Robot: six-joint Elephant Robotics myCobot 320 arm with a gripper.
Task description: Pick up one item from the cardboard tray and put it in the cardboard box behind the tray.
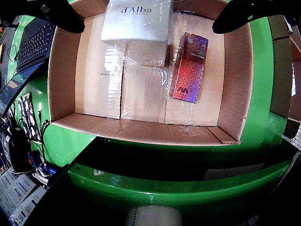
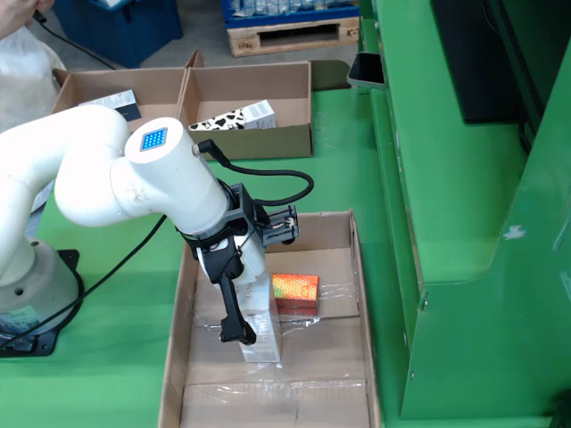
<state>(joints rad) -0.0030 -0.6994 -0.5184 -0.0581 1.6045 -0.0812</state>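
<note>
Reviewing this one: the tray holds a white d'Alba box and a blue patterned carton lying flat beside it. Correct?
Not quite. The carton is red and purple with a shiny pattern, not blue; the gripper view shows this, and the fixed view shows it orange-red. The rest holds: it lies flat in the tray beside the white d'Alba box.

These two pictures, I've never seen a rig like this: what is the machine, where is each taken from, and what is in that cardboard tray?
The fixed view looks down on a white robot arm mounted on a green table. Its black gripper reaches into a shallow cardboard tray. The other view rides on the gripper and looks straight down; the dark shapes in its top corners are the gripper fingers.

In the tray lie a white d'Alba box and a reddish patterned carton. The fingers stand on either side of the white box; whether they are already squeezing it cannot be told. Behind the tray are open cardboard boxes, which already hold some packages.
</note>
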